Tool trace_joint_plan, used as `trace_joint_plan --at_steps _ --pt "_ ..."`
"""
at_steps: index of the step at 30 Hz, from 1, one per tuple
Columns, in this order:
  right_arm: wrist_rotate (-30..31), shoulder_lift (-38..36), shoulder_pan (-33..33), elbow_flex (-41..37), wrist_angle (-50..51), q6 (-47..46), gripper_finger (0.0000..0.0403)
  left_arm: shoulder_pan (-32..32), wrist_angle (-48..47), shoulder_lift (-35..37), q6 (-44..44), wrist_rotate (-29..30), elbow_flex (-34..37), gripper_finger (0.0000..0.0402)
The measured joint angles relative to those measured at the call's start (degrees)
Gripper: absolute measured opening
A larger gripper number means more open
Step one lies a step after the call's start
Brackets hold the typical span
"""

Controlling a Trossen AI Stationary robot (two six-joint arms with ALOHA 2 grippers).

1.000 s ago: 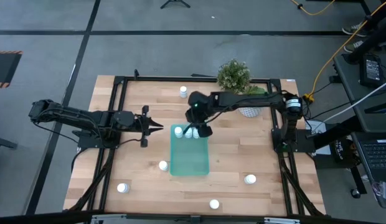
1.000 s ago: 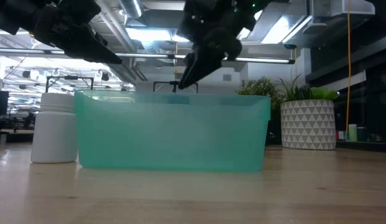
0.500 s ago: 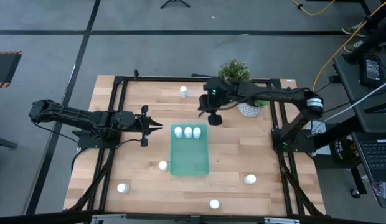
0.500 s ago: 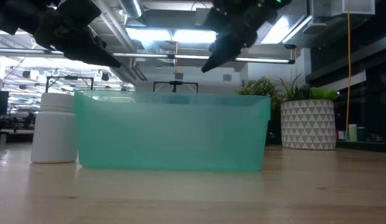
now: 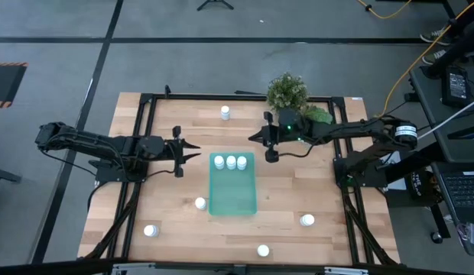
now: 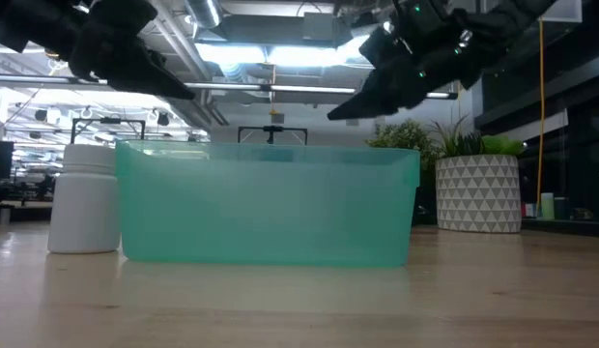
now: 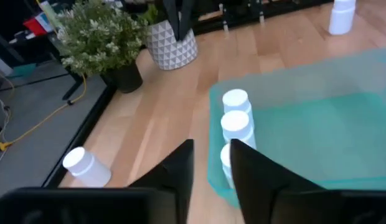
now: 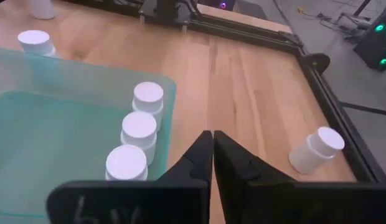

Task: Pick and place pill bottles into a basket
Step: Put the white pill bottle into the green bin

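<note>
The teal basket (image 5: 234, 191) lies mid-table. Three white pill bottles (image 5: 231, 162) stand in a row on its floor at the far end, also seen in the right wrist view (image 8: 140, 127). Other bottles stand loose on the table: one far (image 5: 225, 113), one by the basket's left side (image 5: 200, 203), and three toward the near edge (image 5: 150, 230) (image 5: 263, 250) (image 5: 307, 220). My right gripper (image 8: 212, 140) hovers shut and empty beyond the basket's far right corner (image 5: 254, 138). My left gripper (image 7: 211, 162) hovers left of the basket's far end (image 5: 194, 152), fingers a little apart and empty.
A white patterned plant pot with a green plant (image 5: 302, 134) stands at the far right, behind my right arm, and shows in the low view (image 6: 478, 193). A black frame (image 5: 145, 103) borders the table. Bare wood lies right of the basket (image 5: 298, 183).
My right gripper has drawn away from the third bottle at the basket's far end, toward the table's far and right edges. It has tipped from pointing steeply down to nearly level, and its fingers have come together. The bottle stays standing in the basket.
</note>
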State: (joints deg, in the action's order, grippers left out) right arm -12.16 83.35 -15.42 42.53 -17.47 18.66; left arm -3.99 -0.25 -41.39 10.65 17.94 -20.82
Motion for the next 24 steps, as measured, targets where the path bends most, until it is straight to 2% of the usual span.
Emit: trace_joint_plan --at_steps 7,11,14,18,24 --pt "-0.01 0.15 -0.15 -2.49 -4.35 -0.22 0.0003 -0.04 0.52 0.00 -4.88 0.02 0.00 0.0205" --pt "-0.10 0.13 -0.14 -2.45 -4.40 -0.48 0.0011 -0.04 0.52 0.00 -7.70 0.06 0.00 0.0246" --pt "-3.25 0.13 0.05 -2.45 -4.77 -1.92 0.0013 -0.04 0.52 -0.01 -9.16 1.49 0.00 0.0254" --pt "-8.04 0.13 0.45 -2.45 -4.79 -3.42 0.0004 0.99 0.68 -0.86 -16.49 7.93 0.00 0.0253" --pt "-8.62 0.13 -0.15 -2.45 -5.41 -1.91 0.0011 7.34 2.21 -6.59 -17.65 4.77 -0.29 0.0251"
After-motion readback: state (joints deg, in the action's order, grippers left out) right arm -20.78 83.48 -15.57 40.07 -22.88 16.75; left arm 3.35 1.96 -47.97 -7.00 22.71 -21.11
